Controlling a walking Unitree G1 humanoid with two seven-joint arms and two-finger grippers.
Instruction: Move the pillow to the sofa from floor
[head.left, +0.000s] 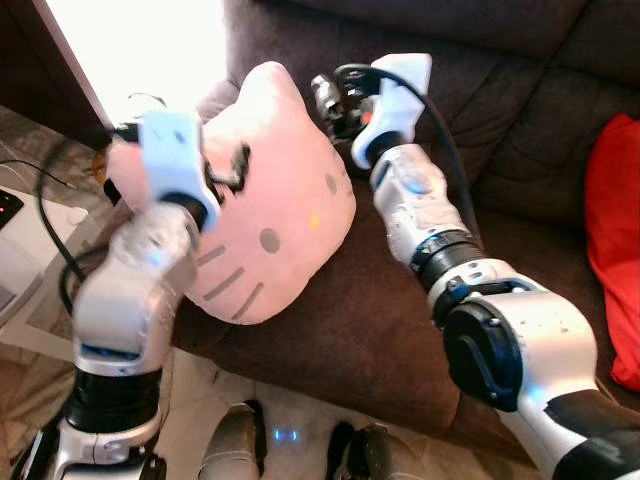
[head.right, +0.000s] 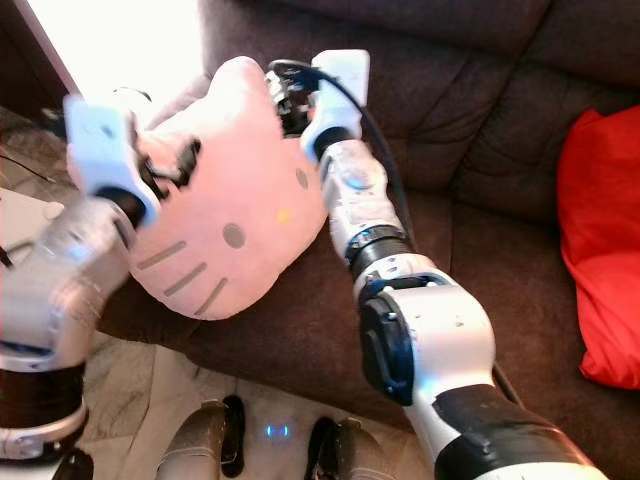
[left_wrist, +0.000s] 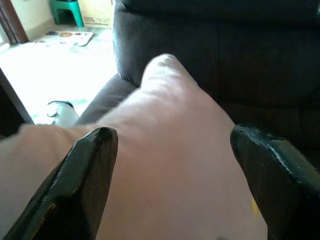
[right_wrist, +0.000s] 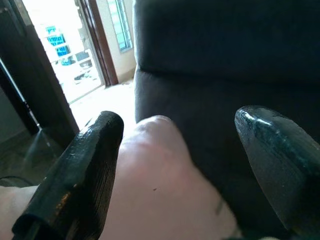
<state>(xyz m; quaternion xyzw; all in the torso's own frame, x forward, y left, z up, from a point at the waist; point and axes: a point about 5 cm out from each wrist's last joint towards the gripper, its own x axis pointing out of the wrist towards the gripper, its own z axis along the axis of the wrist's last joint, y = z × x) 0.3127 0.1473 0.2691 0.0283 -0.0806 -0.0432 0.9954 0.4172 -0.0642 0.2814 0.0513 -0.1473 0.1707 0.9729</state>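
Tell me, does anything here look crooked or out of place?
The pink cat-face pillow sits tilted at the sofa seat's front corner, its lower edge overhanging the floor side. The left gripper and right gripper flank it, fingers apart.

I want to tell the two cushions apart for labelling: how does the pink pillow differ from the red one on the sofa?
The pink pillow is pale pink, shaped like a cat's head with ears, and printed with whiskers and eyes; the red cushion is plain bright red. The pink pillow sits at the sofa's left end between the left gripper and right gripper; the red cushion lies untouched at the right end. Both rest on the sofa.
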